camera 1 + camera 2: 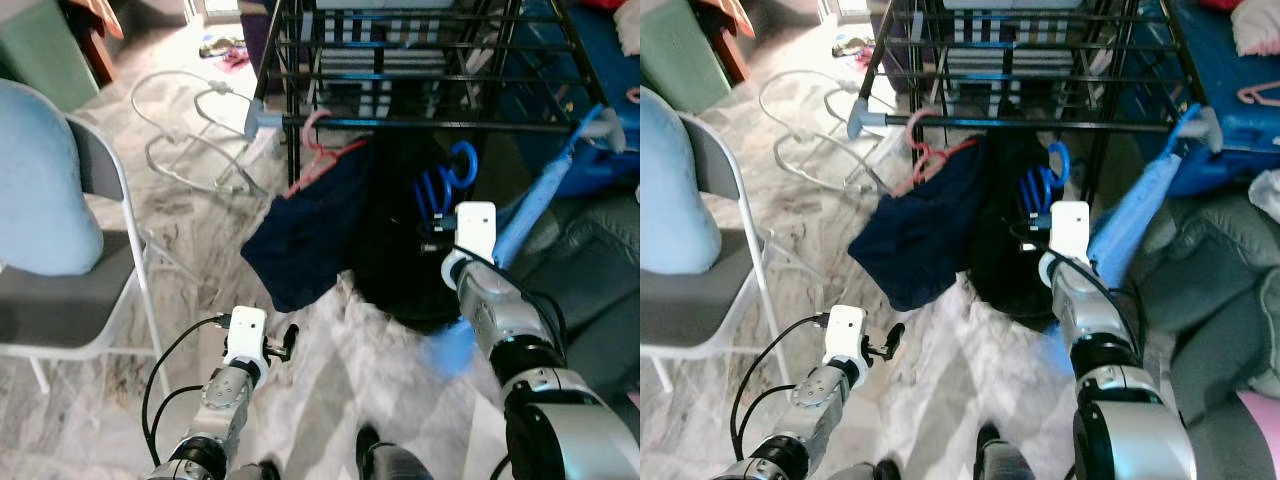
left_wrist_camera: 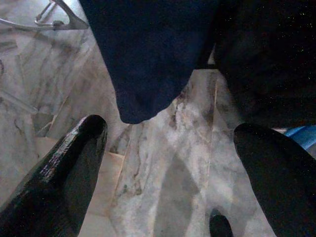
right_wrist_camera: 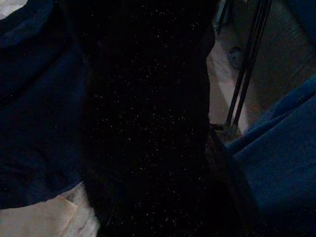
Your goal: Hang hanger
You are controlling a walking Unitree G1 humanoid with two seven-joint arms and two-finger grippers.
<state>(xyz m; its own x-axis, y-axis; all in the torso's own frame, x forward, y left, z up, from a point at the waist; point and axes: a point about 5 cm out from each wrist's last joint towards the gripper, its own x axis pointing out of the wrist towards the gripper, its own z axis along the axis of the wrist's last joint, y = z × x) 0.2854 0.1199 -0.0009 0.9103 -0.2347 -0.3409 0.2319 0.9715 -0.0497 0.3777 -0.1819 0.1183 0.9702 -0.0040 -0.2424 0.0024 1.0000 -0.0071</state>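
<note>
- Pink plastic hanger (image 1: 322, 150), thin and curved, has its hook over the horizontal bar of the black metal drying rack (image 1: 420, 70); it tilts, one shoulder dropping to the robot's left.
- A dark navy garment (image 1: 305, 235) hangs from that hanger, sagging down toward the floor; in the left wrist view its lower tip (image 2: 143, 98) points at the tiles.
- Just to the robot's right of the navy piece hangs a black garment (image 1: 400, 230), and against it sits a bright blue plastic hanger (image 1: 445, 185) with a round hook.
- The right gripper (image 1: 440, 225) reaches up at the black garment, just beside the blue hanger; its fingers are buried in dark cloth and I cannot tell whether they are apart or together.
- The right wrist view is very dark: black cloth, navy cloth to one side, thin rack rods and blue fabric to the other.
- The left gripper (image 1: 285, 345) is well above the floor, in front of the navy garment and apart from it; its two black fingers (image 2: 64, 168) are spread wide with nothing between them.
- A light blue cloth (image 1: 525, 215) slopes down from the rack's right corner.
- The floor is grey-veined marble tile (image 1: 330, 370).
- On the robot's left stands a grey folding chair (image 1: 90, 290) with a pale blue cushion (image 1: 40, 190) on it.
- A pale tubular frame is on the floor beyond the chair.
</note>
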